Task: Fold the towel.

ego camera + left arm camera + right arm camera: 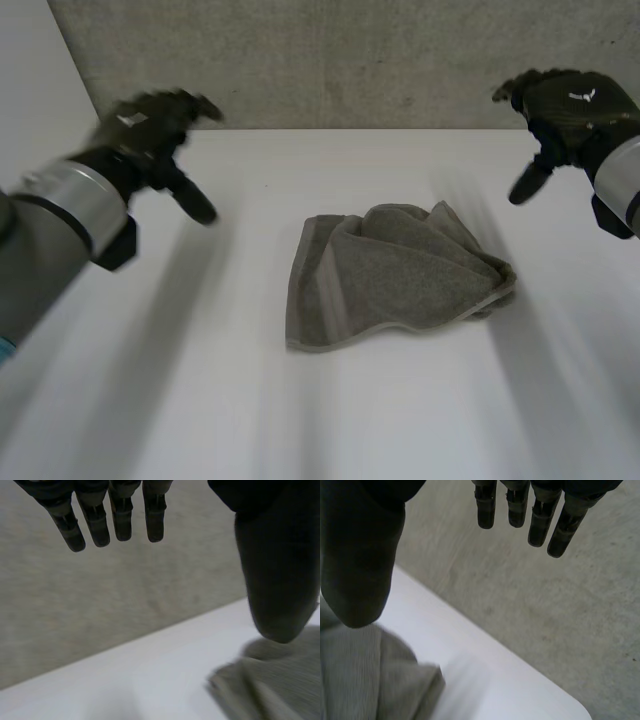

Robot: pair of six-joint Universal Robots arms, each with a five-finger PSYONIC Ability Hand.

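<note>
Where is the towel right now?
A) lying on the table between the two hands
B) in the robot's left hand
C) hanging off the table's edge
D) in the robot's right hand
A: the grey towel lies bunched on the white table, while the left hand and the right hand are open on either side, apart from it.

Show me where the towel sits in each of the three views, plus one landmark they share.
Head view: towel crumpled at the middle of the white table.
Left wrist view: beneath the thumb of the left robot hand.
Right wrist view: beneath the thumb of the right robot hand.
Shared landmark: the table's far edge against the grey wall.
</note>
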